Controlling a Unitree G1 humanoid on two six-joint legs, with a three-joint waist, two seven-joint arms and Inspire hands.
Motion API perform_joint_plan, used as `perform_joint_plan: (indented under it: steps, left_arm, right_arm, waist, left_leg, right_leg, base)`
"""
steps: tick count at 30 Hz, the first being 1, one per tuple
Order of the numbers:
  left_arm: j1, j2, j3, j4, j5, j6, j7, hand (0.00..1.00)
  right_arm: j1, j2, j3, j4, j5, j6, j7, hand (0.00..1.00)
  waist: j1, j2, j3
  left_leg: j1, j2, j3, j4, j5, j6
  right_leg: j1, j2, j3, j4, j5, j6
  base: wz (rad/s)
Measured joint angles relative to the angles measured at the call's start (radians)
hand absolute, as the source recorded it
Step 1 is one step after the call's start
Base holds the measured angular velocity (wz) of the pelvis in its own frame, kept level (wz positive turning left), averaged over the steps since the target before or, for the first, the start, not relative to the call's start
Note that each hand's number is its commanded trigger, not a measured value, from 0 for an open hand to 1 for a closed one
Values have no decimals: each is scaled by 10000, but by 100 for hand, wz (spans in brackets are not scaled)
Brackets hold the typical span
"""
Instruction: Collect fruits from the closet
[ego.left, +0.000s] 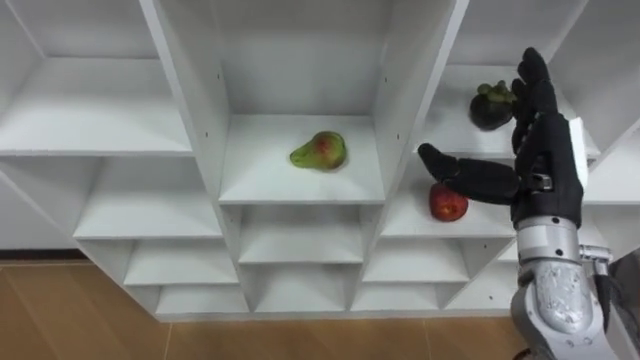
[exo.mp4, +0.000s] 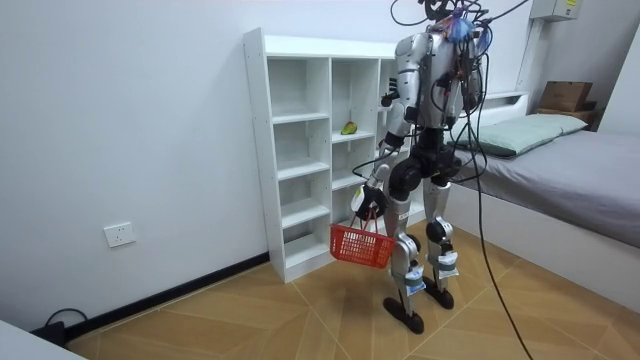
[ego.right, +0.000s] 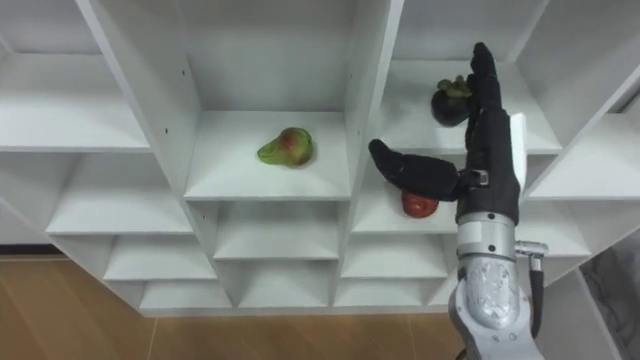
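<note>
A green-red pear (ego.left: 319, 151) lies in the middle compartment of the white closet shelf (ego.left: 300, 185). One compartment to the right, a red apple (ego.left: 448, 203) rests on the lower board and a dark mangosteen (ego.left: 491, 104) on the board above. My right hand (ego.left: 545, 150) is raised in front of that right column, open, fingers straight up and thumb stretched left just above the apple, touching no fruit. In the room view my left hand (exo.mp4: 368, 203) hangs low, shut on the handle of a red basket (exo.mp4: 362, 245).
I stand close to the closet (exo.mp4: 300, 150), facing it. The other compartments hold nothing. A bed (exo.mp4: 560, 170) stands at the room view's right behind me, and wooden floor lies below.
</note>
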Motion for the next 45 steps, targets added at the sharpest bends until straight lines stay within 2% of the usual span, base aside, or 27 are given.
perform_joint_plan:
  steps: [3, 10, 17, 21, 30, 34, 42, 45]
  left_arm:
    - [36, 7, 106, -6, 8, 115, 17, 100]
    - [104, 6, 697, -141, 8, 103, 34, 100]
    - [217, 13, 704, -201, 4, 50, 47, 100]
    - [286, 13, 728, -218, 4, -36, 45, 100]
    - [300, 27, 719, -262, -32, -96, 20, 100]
    - [313, 24, 751, -404, -6, -81, -32, 100]
    - [337, 21, 1076, -617, 0, 72, -468, 100]
    - [310, 20, 1072, -619, 1, 207, -467, 100]
  right_arm:
    - [-64, -197, -175, 0, -1, 0, -173, 0]
    - [-157, -230, -679, 313, 336, 13, -296, 0]
    - [-477, -338, -1254, 326, 622, 9, -530, 0]
    - [-614, -666, -1295, 325, 697, -1, -673, 0]
    - [-625, -679, -1276, 727, 824, -43, -722, 0]
    - [-633, -678, -1268, 1163, 1089, -9, -408, 0]
    - [-1723, -679, -1050, 2598, 1082, 95, 384, 0]
    - [-2133, -678, -821, 2966, 1077, 307, 604, 0]
  waist:
    - [9, -5, -4]
    - [112, -18, -19]
    - [47, -37, -2]
    - [91, -72, 9]
    - [155, -151, 24]
    - [251, -154, 30]
    - [279, -205, 19]
    - [292, -307, -9]
  left_leg:
    - [5, 0, -50, 0, 1, 0]
    - [37, -2, -67, 4, 4, -1]
    - [-9, -2, -196, 93, 17, -21]
    - [-6, -1, -194, 123, 20, -26]
    - [-22, -2, -233, 183, 19, -27]
    - [-38, -2, -235, 178, 19, -27]
    - [-80, -24, -368, 203, 27, -31]
    - [-84, -25, -414, 202, 29, -33]
  right_leg:
    - [14, 1, -7, 0, 0, 0]
    - [63, -3, -35, -2, 0, 0]
    - [144, -11, -266, -21, 0, 0]
    - [162, -11, -267, -13, 0, 0]
    - [197, -22, -335, 2, 0, 0]
    - [182, -26, -339, 11, 0, 0]
    - [182, -50, -523, 6, -1, 1]
    - [188, -51, -567, -1, -1, 1]
  base:
    - [3]
    - [0]
    - [6]
    - [1]
    - [1]
    - [0]
    - [5]
    - [3]
